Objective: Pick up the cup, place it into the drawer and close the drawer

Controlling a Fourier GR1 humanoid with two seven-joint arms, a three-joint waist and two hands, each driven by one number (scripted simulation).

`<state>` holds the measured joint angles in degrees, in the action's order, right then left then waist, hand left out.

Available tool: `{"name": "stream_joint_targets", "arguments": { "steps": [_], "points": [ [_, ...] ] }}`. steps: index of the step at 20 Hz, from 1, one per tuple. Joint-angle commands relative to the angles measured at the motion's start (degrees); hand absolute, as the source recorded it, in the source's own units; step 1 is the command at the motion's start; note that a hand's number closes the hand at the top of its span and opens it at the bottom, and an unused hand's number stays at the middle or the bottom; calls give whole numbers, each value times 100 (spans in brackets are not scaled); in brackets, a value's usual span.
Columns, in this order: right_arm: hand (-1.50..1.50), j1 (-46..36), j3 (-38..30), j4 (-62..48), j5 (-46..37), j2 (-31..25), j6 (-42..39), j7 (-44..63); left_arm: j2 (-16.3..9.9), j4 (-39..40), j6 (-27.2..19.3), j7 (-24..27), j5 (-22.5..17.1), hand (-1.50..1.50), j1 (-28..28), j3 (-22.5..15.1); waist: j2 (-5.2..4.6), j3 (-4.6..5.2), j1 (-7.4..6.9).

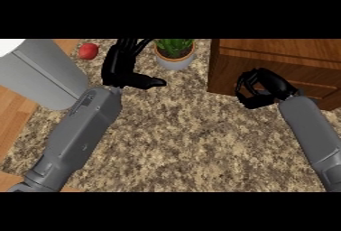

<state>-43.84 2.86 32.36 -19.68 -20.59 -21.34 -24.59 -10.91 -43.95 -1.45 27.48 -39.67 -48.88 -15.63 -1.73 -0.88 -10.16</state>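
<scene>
The wooden drawer unit (279,63) stands on the speckled stone counter (186,144) at the upper right and serves as the reference for all positions below. Its front faces show horizontal seams, but whether any drawer stands open cannot be told from this angle, and no contents are visible in it. To the left of the unit, near the counter's far edge, sits a pale round pot (174,61) holding a green leafy plant (174,45); this is the only container whose contents can be confirmed. Further left of the unit, beyond the pot, a small red round object (88,51) lies on the counter, and a large grey body (40,74) occupies the far left corner beside a strip of wooden floor (13,117). The cup is not identifiable anywhere in the head view; whether it is hidden inside a hand or inside the unit cannot be determined. The right hand (263,88) is against the lower left corner of the unit's front, its fingers curled inward into a narrow closed shape, with no object seen between them. The left hand (123,67) is well to the left of the unit, just beside the pot, with its fingers extended upward toward the far edge and its thumb pointing sideways toward the unit, in a relaxed and fairly wide posture, holding nothing visible
</scene>
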Motion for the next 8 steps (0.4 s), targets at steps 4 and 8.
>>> {"name": "stream_joint_targets", "arguments": {
  "steps": [4,8],
  "points": [
    [150,-967,-570,-79,113,-770,446,478,-67,-98,142,-9,-62,-150,197,18,-105,76,-250],
    [150,-892,-565,26,184,-744,339,480,-153,-137,235,-32,-73,-150,223,30,-141,72,-299]
  ]
}}
